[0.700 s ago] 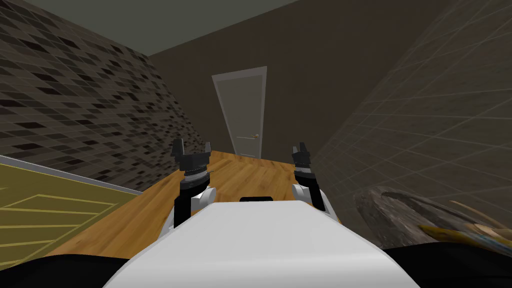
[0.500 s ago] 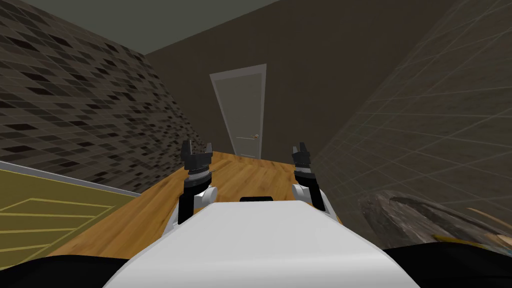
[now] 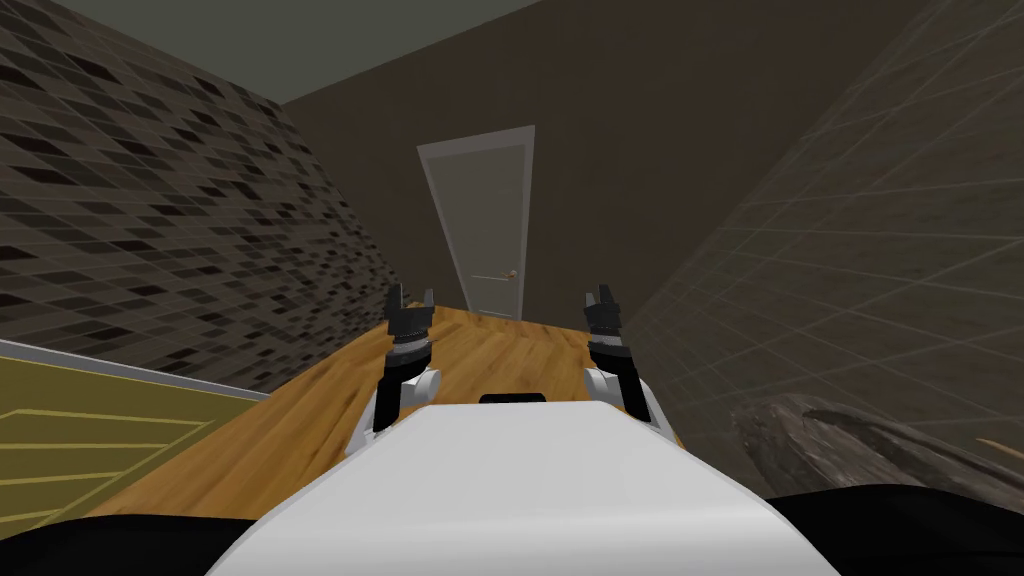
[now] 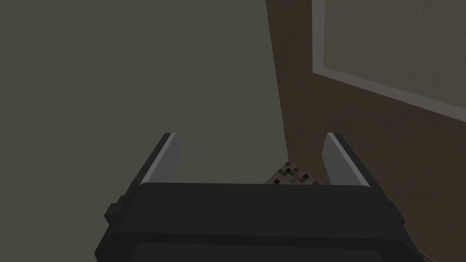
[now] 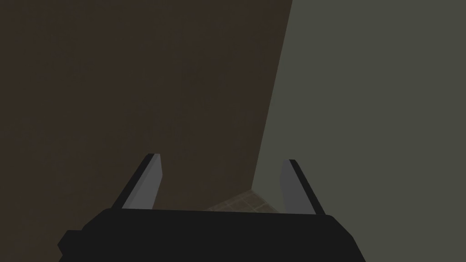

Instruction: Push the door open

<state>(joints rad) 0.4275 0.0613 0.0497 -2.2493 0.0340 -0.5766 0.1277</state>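
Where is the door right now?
In the head view the grey door stands straight ahead in the far brown wall, at the end of the wooden floor, well beyond the left gripper and right gripper.

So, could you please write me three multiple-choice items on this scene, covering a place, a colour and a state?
1. Where is the door?
A) straight ahead, in the far wall
B) in the left tiled wall
C) behind a sofa

2. What colour is the floor?
A) white
B) warm brown wood
C) blue

3. How do the left pincer and the right pincer stand?
A) both shut on the handle
B) one open, one shut
C) both open, holding nothing

Answers:
1 A: it stands ahead, past the floor's end.
2 B: brown planks show in the head view.
3 C: each wrist view shows a wide gap with nothing in it.
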